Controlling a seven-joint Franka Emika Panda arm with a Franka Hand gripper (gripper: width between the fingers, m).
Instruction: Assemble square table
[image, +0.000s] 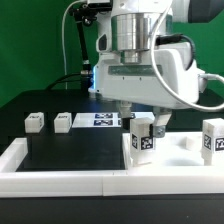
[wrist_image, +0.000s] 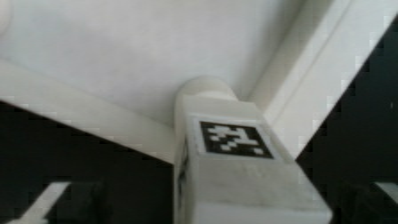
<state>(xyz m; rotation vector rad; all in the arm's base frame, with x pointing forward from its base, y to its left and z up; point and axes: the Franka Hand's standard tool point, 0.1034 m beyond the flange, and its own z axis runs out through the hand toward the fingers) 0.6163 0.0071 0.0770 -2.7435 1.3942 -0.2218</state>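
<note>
The square table's white slab (image: 185, 160) lies at the exterior view's right, and its raised rim shows in the wrist view (wrist_image: 125, 60). A tagged white leg (image: 143, 137) stands upright in the slab's near corner and takes up the lower middle of the wrist view (wrist_image: 235, 150). My gripper (image: 143, 120) comes straight down over this leg, with a finger to each side of its top, open. A second leg (image: 212, 139) stands upright at the slab's right edge. Two more legs (image: 36, 121) (image: 63, 121) lie loose on the black table at the left.
The marker board (image: 103, 121) lies flat behind the gripper. A long white border rail (image: 60, 181) runs along the front and up the left side (image: 14, 152). A black cable hangs behind the arm.
</note>
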